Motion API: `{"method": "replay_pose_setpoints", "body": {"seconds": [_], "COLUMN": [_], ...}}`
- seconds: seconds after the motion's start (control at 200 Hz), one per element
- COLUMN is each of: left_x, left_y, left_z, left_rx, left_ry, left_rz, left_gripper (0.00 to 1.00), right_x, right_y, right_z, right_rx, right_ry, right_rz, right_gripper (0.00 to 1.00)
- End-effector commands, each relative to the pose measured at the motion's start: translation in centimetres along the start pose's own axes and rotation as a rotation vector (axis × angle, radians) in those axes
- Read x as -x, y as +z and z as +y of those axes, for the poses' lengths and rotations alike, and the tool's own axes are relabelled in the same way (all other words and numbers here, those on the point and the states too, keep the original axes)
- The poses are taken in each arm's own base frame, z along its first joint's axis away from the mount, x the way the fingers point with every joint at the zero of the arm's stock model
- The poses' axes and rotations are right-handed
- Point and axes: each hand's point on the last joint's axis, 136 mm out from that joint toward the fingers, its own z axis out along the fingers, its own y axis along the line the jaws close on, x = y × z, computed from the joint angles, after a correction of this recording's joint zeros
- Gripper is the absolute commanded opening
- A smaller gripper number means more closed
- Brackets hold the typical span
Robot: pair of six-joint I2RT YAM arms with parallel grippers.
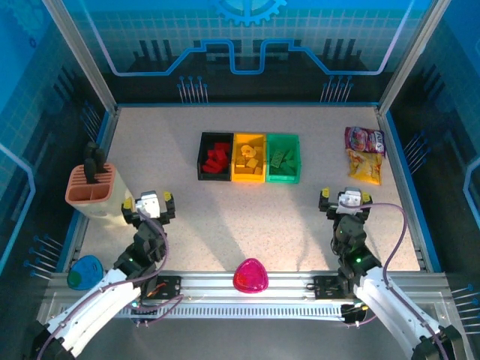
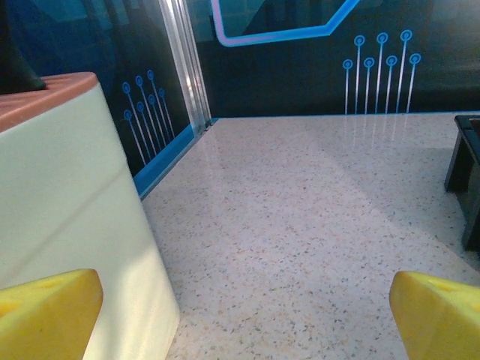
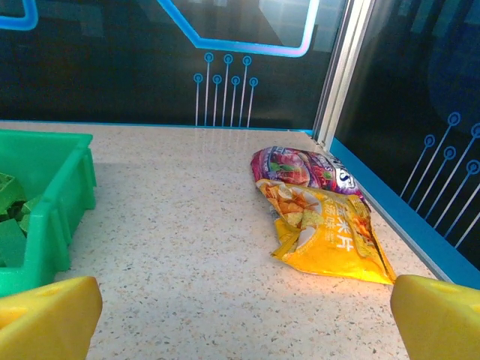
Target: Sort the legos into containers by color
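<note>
Three bins stand in a touching row at the far centre of the surface [image 1: 225, 225]: black bin [image 1: 201, 159] left, yellow bin [image 1: 249, 179] middle, green bin [image 1: 283, 180] right. Red legos [image 1: 217, 159] lie in the black bin, yellow legos [image 1: 249, 156] in the yellow bin, green legos [image 1: 282, 157] in the green bin.

Left tool [image 1: 148, 201] is near left, well apart from the bins, jaws spread wide with nothing between them. It sits just right of the tan holder [image 1: 90, 191], which has black handles [image 1: 94, 161] sticking up. In the left wrist view, yellow fingertips [image 2: 45, 315] sit at both bottom corners with bare surface between. The holder's pale side is close on the left, and a corner of the black bin is at the right edge.

Right tool [image 1: 345, 198] is near right, jaws also spread wide and holding nothing, well apart from the bins. In the right wrist view, one yellow fingertip [image 3: 439, 315] sits in each bottom corner. The green bin is at left with green bricks inside. The snack packets [image 3: 322, 217] lie flat ahead and to the right, the purple one just beyond the yellow one and touching it.

Pink triangular object [image 1: 250, 276] rests at the near edge, between the two arm bases.
</note>
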Motion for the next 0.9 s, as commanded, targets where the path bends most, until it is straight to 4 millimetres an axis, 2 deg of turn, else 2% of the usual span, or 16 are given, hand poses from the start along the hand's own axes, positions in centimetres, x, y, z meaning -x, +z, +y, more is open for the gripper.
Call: {"method": "replay_pose_setpoints", "body": {"seconds": [0.0, 0.465, 0.745, 0.896], "left_x": [1.2, 0.6, 0.4, 0.3], "left_y": [0.4, 2.1, 3.0, 3.7], "left_z": [-0.7, -0.1, -0.5, -1.3], "left_rx": [-0.041, -0.054, -0.065, -0.09], "left_ry": [-0.051, -0.121, -0.125, -0.102], "left_rz": [-0.066, -0.052, -0.037, -0.017], "left_gripper": [0.99, 0.99, 0.99, 0.99], "right_x": [0.5, 0.3, 0.3, 0.2], "right_y": [0.3, 2.1, 2.8, 3.1], "right_z": [-0.3, -0.3, -0.3, -0.3], "right_rx": [-0.012, -0.035, -0.044, -0.042], "right_ry": [0.053, 0.076, 0.089, 0.093], "right_rz": [-0.05, -0.058, -0.067, -0.072], "right_gripper": [1.0, 0.99, 1.0, 1.0]}}
